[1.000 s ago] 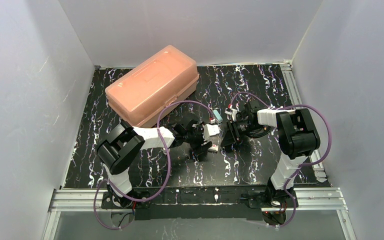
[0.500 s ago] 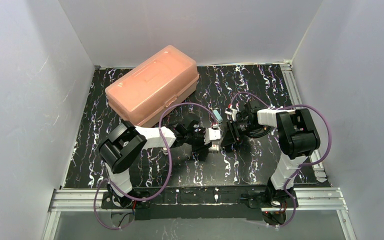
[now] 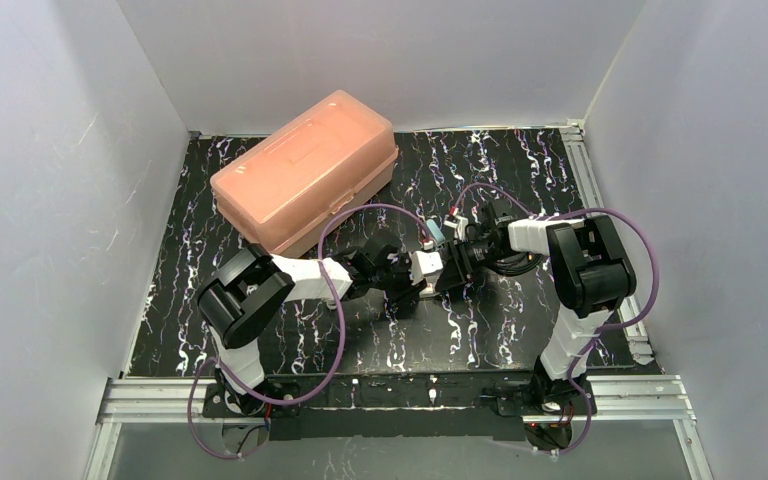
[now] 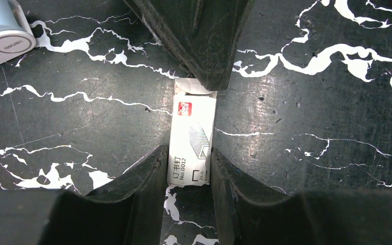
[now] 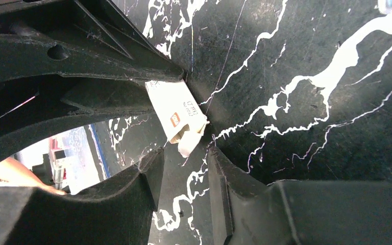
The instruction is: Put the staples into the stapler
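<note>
My left gripper [image 4: 189,158] is shut on a small white staple box [image 4: 193,127] with a red mark and a staple drawing, holding it low over the black marbled table. The box's torn open flap [image 5: 189,143] points at my right gripper [image 5: 184,158], which is open with the flap just at its fingertips. In the top view the two grippers meet tip to tip, left [image 3: 418,270] and right [image 3: 450,268], with the box [image 3: 423,264] between them. The light-blue stapler shows only partly in the left wrist view.
The small light-blue, white-based stapler [image 4: 0,35] lies just beyond the grippers; it also shows in the top view [image 3: 433,232]. A large closed salmon plastic case [image 3: 305,170] stands at the back left. Grey walls enclose the table.
My right gripper has moved left and closed the gap to the box's flap end. My left gripper has closed on the box and shifted slightly towards the right gripper.
</note>
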Available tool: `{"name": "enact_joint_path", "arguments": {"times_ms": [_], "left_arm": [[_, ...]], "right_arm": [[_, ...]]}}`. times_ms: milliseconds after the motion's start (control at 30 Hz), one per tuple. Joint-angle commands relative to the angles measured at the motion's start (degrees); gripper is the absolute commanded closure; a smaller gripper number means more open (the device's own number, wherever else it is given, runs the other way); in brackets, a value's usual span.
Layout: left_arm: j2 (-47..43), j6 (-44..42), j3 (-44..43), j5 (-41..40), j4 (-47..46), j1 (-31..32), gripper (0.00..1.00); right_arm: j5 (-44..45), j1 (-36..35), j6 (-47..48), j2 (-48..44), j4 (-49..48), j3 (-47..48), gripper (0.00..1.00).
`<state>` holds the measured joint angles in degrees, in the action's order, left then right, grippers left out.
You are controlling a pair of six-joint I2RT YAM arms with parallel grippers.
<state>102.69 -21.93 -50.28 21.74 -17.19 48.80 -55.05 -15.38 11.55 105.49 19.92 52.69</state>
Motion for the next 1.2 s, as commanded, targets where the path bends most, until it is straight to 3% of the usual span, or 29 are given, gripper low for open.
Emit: {"name": "enact_joint_path", "arguments": {"times_ms": [0, 967, 1167], "left_arm": [[0.0, 0.3, 2.1, -3.5, 2.5, 0.4, 0.66], [0.0, -1.3, 2.9, -3.4, 2.4, 0.8, 0.61], [0.3, -1.1, 2.7, -3.2, 2.4, 0.9, 0.6]], "right_arm": [[2.3, -0.7, -1.0, 1.2, -2.2, 0.1, 0.55], [7.1, -2.0, -3.1, 3.3, -4.8, 0.4, 0.75], [7.4, -2.0, -3.3, 3.7, -4.8, 0.6, 0.75]]}}
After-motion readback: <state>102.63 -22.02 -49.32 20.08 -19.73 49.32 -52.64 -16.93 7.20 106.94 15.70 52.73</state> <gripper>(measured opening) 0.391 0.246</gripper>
